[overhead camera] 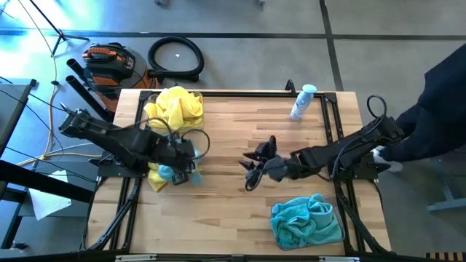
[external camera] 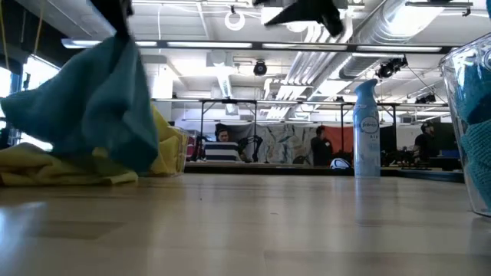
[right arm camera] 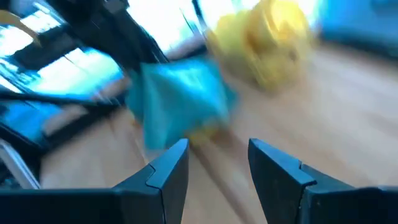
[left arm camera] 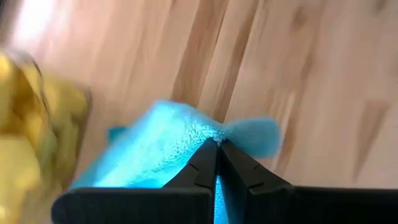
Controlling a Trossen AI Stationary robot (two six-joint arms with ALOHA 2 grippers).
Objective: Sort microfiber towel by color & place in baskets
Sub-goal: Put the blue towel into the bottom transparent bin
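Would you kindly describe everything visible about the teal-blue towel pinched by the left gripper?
The teal-blue fuzzy microfiber towel is pinched at a bunched fold by the shut left gripper. It hangs crumpled and draping, lifted above the wooden table, its lower edge reaching a loose yellow towel beneath it. It hangs beside the clear basket of yellow towels, on the table's left side.

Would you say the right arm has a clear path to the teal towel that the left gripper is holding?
Probably yes: bare table lies between the right gripper, fingers open, and the teal towel pinched by the left gripper.
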